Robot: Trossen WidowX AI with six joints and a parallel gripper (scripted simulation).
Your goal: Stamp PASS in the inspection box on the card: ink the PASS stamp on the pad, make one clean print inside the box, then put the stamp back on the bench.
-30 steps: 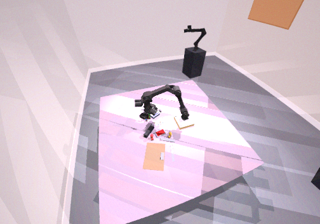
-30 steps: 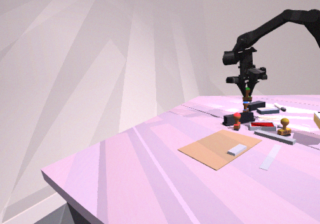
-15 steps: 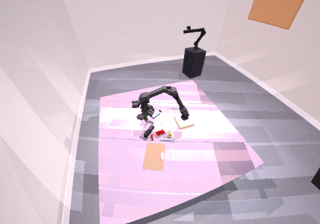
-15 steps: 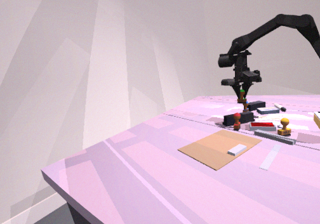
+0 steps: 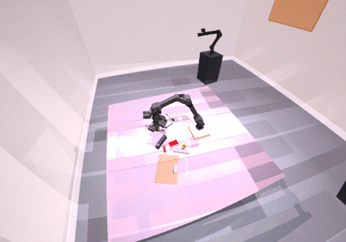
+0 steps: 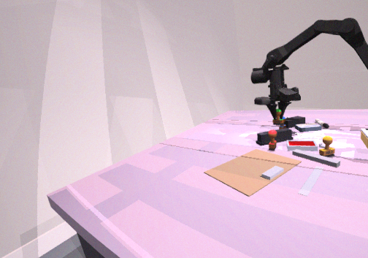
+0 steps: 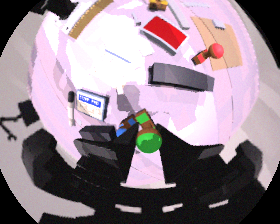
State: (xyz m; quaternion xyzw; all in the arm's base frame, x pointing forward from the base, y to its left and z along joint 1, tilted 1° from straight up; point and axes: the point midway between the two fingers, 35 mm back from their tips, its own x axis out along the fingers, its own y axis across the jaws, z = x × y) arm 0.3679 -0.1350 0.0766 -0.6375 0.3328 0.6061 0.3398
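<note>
Green-knobbed brown stamp (image 6: pixel 279 117) (image 7: pixel 149 140), which we see gripped between black fingers (image 6: pixel 278 114), above the pink surface (image 5: pixel 137 202) (image 6: pixel 153 197) (image 7: pixel 236 107).

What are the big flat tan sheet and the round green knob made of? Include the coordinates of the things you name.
The tan sheet (image 5: pixel 164 169) (image 6: pixel 234 172) (image 7: pixel 207 37) looks like thin card or cork: it is dull, plain brown and flat. The green knob (image 6: pixel 279 111) (image 7: pixel 149 142) could be painted wood or plastic: in the wrist view it is smooth and brightly coloured, but I can't tell which.
</note>
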